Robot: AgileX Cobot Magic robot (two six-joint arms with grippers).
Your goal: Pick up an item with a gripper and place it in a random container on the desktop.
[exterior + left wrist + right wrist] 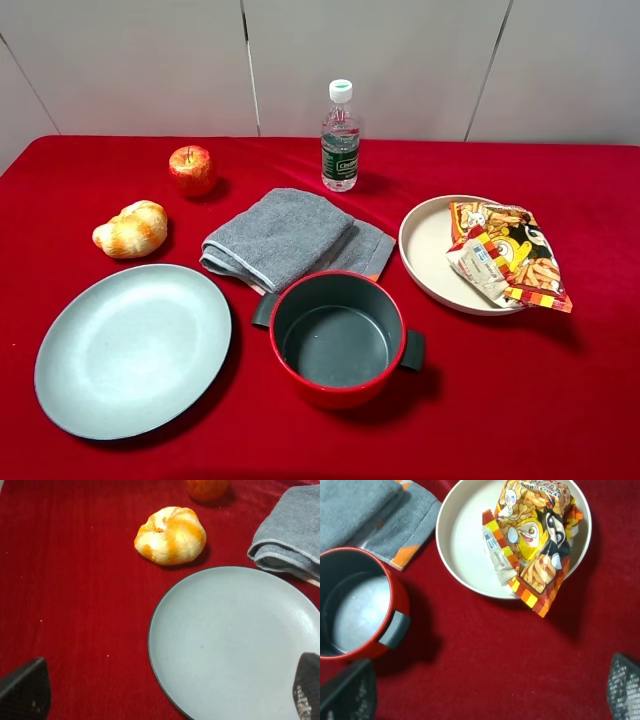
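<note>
The orange, yellow and red foil snack bag (510, 255) lies in the cream-white round dish (425, 240) at the right, one corner hanging over the near rim. In the right wrist view the bag (535, 535) rests in the dish (460, 535). My right gripper (487, 695) is open and empty, hovering over the red cloth short of the dish. My left gripper (165, 700) is open and empty above the grey-blue plate's (235, 645) edge. Neither arm shows in the exterior high view.
A red pot (338, 338) with grey inside stands at the front middle, a folded grey towel (285, 238) behind it. A water bottle (340, 138) stands at the back. An apple (191, 168) and a bread roll (131, 229) lie left, behind the grey-blue plate (132, 348).
</note>
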